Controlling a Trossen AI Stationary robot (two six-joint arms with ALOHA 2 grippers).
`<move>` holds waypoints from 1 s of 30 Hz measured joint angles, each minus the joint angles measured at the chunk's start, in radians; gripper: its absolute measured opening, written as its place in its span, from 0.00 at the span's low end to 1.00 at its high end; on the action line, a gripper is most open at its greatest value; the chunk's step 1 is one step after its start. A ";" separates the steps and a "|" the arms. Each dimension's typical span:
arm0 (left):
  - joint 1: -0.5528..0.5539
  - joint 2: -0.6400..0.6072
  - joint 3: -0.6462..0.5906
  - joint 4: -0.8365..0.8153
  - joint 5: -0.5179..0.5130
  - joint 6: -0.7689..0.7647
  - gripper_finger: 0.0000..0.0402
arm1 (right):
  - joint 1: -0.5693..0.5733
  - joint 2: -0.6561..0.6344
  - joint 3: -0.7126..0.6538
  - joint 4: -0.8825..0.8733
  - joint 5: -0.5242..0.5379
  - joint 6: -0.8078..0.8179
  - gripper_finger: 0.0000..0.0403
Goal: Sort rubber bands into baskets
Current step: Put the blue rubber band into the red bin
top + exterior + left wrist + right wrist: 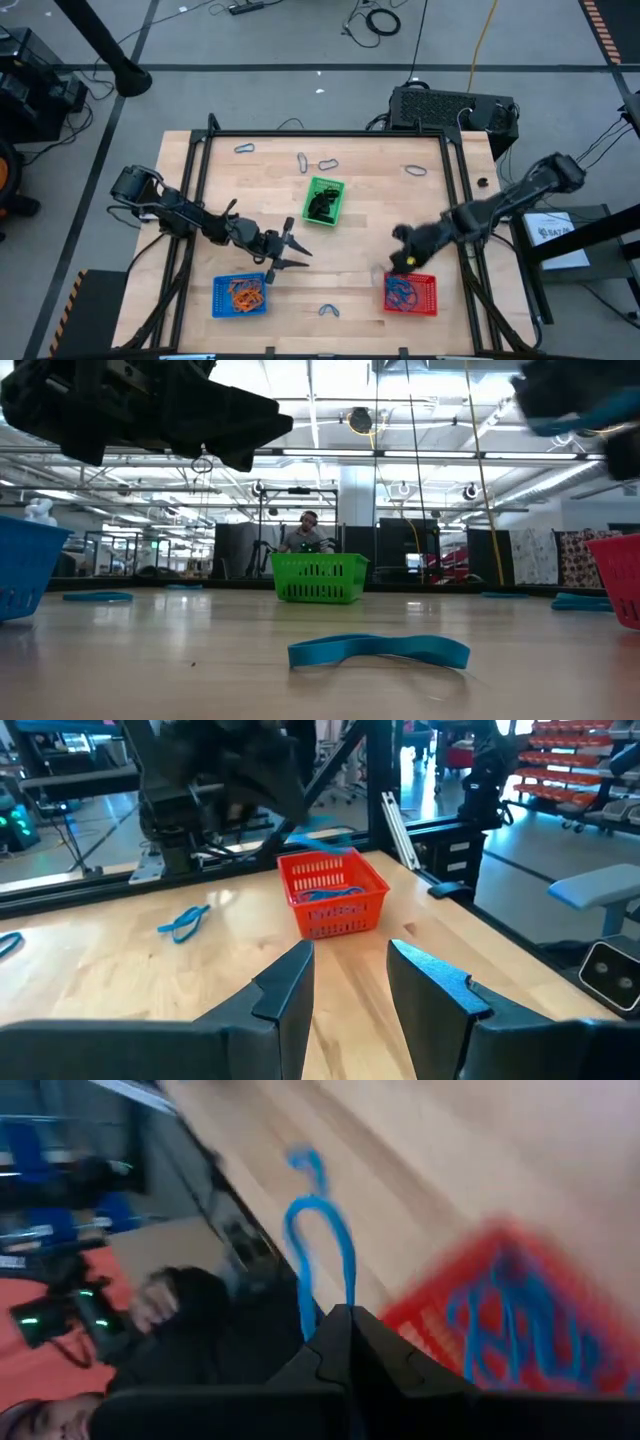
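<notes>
The red basket stands near the table's front right and holds blue rubber bands. My right gripper hovers by its far left corner, shut on a blue rubber band. The blue basket at the front left holds orange bands. The green basket in the middle holds black ones. My left gripper is open with nothing between its fingers. It points level toward the red basket, between the blue and green baskets. Loose blue bands lie flat on the table. My right gripper pinches one end of the blue rubber band between its two shut fingertips. The fingers slant down toward the table. The rest of the loop sticks out past the fingertips, clear of the table, beside the red basket.
More blue bands lie near the table's far edge. One lies close to the low camera. A black metal frame runs along the table's sides. A person sits far behind the green basket.
</notes>
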 joint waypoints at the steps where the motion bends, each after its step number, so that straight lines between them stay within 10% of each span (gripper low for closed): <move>1: 0.002 0.000 0.000 0.000 0.000 0.003 0.34 | 0.039 0.020 0.004 -0.010 0.007 0.056 0.00; 18: 0.030 0.000 0.018 0.010 0.000 0.005 0.34 | 0.208 0.286 0.294 -0.620 0.021 0.236 0.00; 30: 0.030 0.000 0.018 0.008 0.000 0.028 0.34 | 0.202 0.288 0.294 -0.645 0.025 -0.090 0.00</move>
